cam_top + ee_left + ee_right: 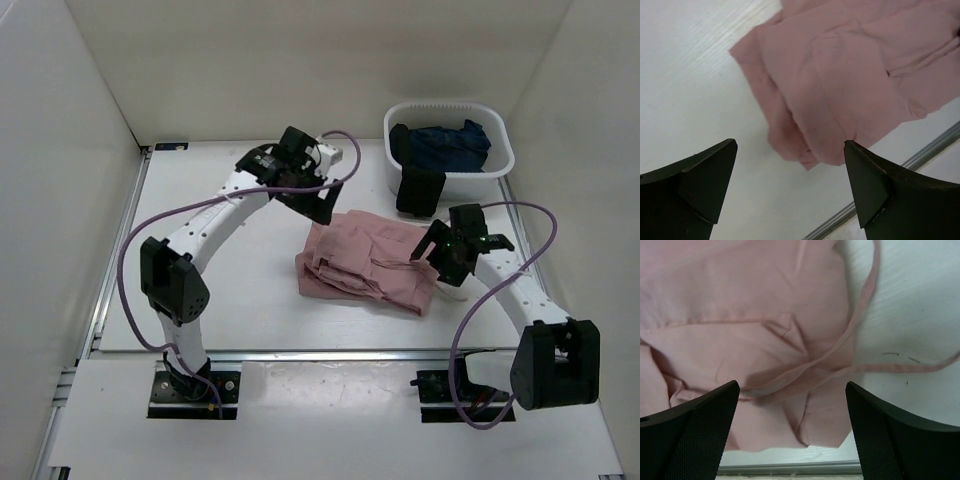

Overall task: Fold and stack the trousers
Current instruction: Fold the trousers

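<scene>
The dusty-pink trousers [367, 262] lie folded into a rumpled rectangle in the middle of the table. My left gripper [312, 203] hovers open and empty just beyond their far left corner; in the left wrist view the folded cloth [850, 80] lies ahead of its spread fingers. My right gripper [437, 262] is open and empty over the trousers' right edge. In the right wrist view the cloth [740, 315] covers the left and middle of the frame, with thin drawstrings [860, 325] trailing onto the table.
A white basket [497, 167] at the back right holds a dark blue garment [450, 145] and a black garment [420, 190] draped over its front rim. White walls enclose the table. A metal rail [300, 352] runs along the near edge.
</scene>
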`<state>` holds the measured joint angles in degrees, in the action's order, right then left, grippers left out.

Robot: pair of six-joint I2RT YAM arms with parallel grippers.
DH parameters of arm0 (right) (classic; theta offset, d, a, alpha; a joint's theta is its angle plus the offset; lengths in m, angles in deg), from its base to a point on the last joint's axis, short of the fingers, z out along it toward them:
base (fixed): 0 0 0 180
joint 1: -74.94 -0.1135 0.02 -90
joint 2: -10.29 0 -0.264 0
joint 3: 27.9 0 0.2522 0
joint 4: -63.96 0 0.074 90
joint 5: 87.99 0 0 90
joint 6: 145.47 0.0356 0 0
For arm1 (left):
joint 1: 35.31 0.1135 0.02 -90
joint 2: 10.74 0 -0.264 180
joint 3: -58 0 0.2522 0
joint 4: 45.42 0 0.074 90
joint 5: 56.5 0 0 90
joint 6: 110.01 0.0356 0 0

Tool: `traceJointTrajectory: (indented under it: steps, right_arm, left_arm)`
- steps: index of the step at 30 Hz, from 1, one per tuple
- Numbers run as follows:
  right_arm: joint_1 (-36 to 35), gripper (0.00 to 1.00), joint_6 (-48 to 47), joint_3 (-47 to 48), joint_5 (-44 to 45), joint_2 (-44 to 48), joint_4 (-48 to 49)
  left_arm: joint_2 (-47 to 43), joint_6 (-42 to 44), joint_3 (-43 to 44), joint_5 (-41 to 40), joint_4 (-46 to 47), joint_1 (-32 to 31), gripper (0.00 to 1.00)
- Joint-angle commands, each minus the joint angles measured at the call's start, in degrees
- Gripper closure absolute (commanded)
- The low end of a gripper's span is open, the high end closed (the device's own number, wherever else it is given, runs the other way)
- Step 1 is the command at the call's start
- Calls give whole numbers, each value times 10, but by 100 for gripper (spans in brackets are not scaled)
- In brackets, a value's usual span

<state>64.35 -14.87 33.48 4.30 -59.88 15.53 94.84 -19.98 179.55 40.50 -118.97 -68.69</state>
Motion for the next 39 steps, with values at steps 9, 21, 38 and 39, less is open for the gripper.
traceJointTrajectory:
  steps: [9,21,38,39]
  right_arm:
    - [51,24,28,-100,-107,-49,153]
    - [-32,34,30,-46,-133,-155,181]
    - [-109,1,23,215,-79,-221,-17]
    - [-103,1,17,232,-60,-198,-45]
  left_arm:
    - [-13,0,-307,-110,199,-143,25]
    - [-107,0,-445,-219,231,-144,37]
    - [-280,0,-433,-218,196,-29,9]
    - [-285,0,-421,-218,188,-23,7]
